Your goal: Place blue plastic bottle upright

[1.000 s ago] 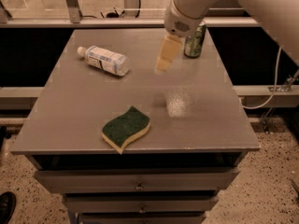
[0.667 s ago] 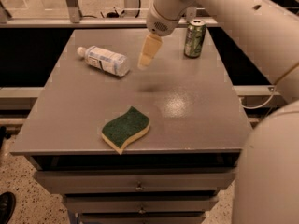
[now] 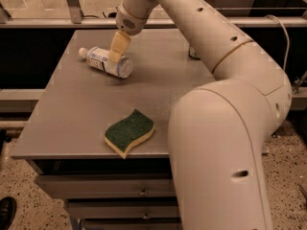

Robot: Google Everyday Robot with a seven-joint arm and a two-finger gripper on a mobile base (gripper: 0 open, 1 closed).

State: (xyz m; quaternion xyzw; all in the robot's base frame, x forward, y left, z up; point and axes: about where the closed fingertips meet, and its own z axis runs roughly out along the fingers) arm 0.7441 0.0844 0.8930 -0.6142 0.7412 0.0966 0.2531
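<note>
The blue plastic bottle lies on its side at the far left of the grey table, white cap pointing left, pale label facing up. My gripper hangs from the long white arm that reaches in from the right. Its yellowish fingers come down right over the bottle's thick end, at or just above its surface. The arm hides most of the table's right side.
A green and yellow sponge lies near the table's front edge. The bottom of a dark can peeks out behind the arm at the far right. Drawers sit under the tabletop. A rail runs behind the table.
The gripper has moved left from near the can, across the table, and down onto the bottle. The arm now fills the right of the view. The bottle has not moved.
</note>
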